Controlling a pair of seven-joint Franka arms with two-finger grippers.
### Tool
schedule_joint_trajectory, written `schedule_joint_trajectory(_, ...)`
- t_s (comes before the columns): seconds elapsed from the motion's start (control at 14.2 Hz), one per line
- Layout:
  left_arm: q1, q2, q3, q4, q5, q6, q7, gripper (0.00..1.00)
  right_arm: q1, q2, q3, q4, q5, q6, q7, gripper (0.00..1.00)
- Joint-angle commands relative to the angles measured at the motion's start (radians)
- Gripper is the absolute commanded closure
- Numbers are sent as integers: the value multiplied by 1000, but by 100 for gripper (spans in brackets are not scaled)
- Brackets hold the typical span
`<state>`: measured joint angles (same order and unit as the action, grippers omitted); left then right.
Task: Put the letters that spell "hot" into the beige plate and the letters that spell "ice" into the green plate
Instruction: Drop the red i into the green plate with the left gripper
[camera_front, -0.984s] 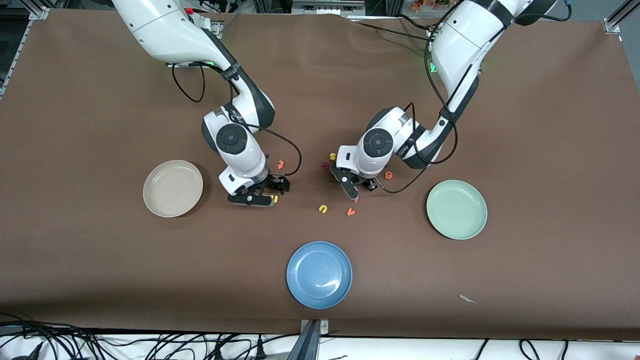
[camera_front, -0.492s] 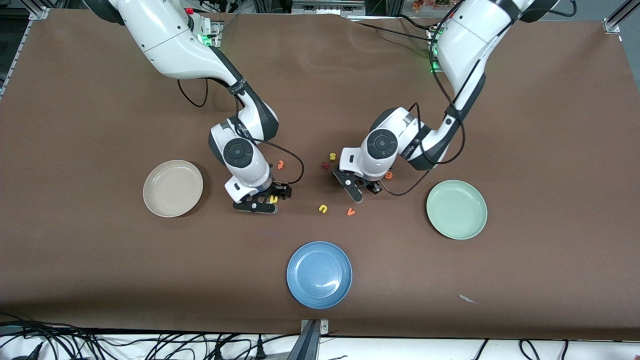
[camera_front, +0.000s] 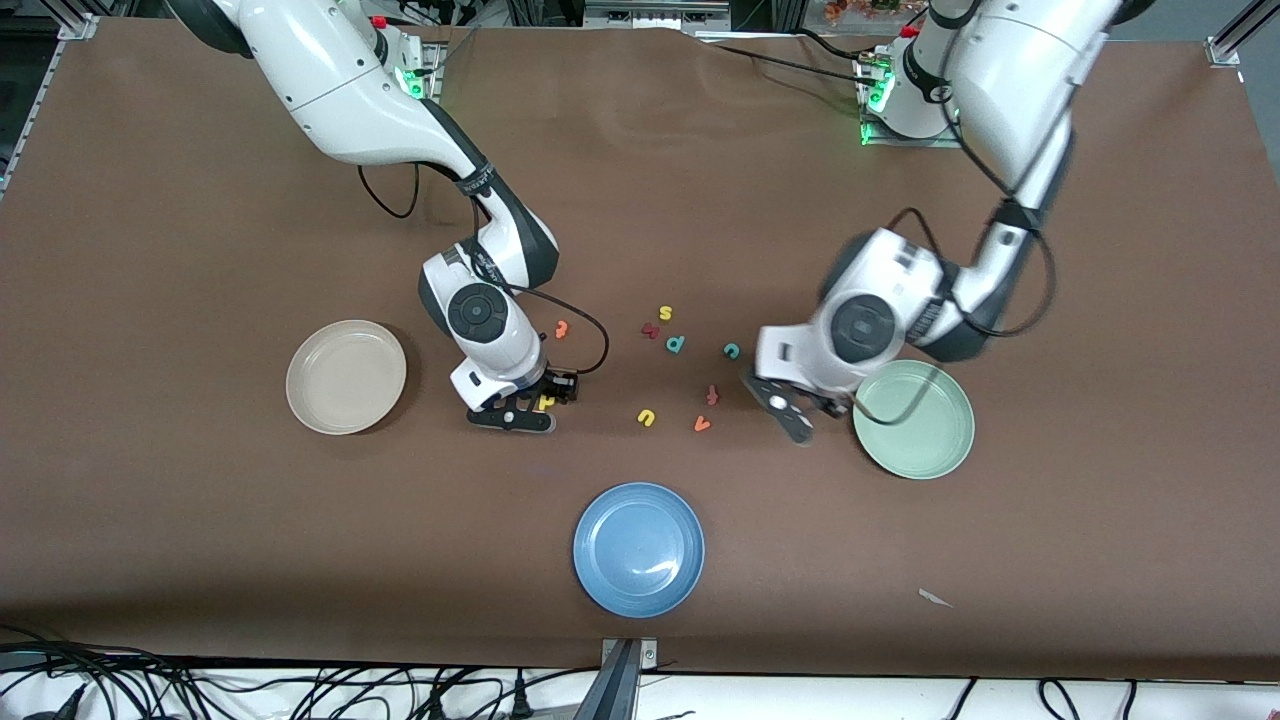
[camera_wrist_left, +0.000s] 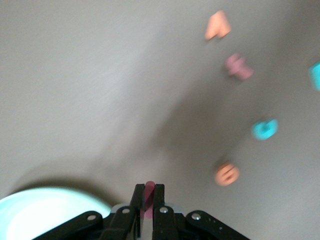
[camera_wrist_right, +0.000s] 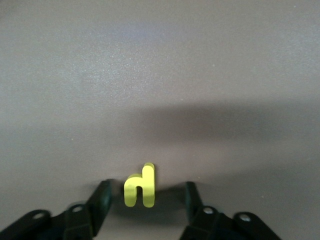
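Yellow h (camera_wrist_right: 140, 185) between right claw (camera_wrist_right: 146, 202) spread fingers | left claw (camera_wrist_left: 148, 200) pinching red i (camera_wrist_left: 148, 196) beside green plate (camera_front: 935, 447) rim

The yellow h (camera_wrist_right: 140, 187) lies flat on the table between the parted fingers of my right gripper (camera_wrist_right: 146, 194), near the beige plate (camera_front: 346, 377). My left gripper (camera_wrist_left: 148, 192) pinches the dark red i (camera_wrist_left: 149, 185) over the table, just beside the green plate (camera_front: 913, 418). The teal c (camera_front: 731, 350) lies flat nearby.

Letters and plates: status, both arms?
Left gripper shut on the dark red i, near the green plate rim. Right gripper open astride the yellow h on the table. Beige plate unloaded; nothing blocking.
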<state>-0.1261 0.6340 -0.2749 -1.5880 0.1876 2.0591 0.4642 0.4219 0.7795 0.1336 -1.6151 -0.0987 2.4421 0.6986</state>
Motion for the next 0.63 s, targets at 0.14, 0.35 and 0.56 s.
schedule_joint_trajectory(0.14, 155, 35, -10, 0, 30, -2, 189, 100, 6, 37, -2, 55, -10, -26, 7, 48)
schedule_joint_trajectory(0.35, 218, 64, -12, -30, 32, 44, 247, 100, 6, 58, -2, 83, -10, -26, 13, 51)
schedule_joint_trajectory(0.56, 223, 73, -12, -46, 30, 75, 249, 70, 6, 67, -2, 92, -10, -26, 13, 58)
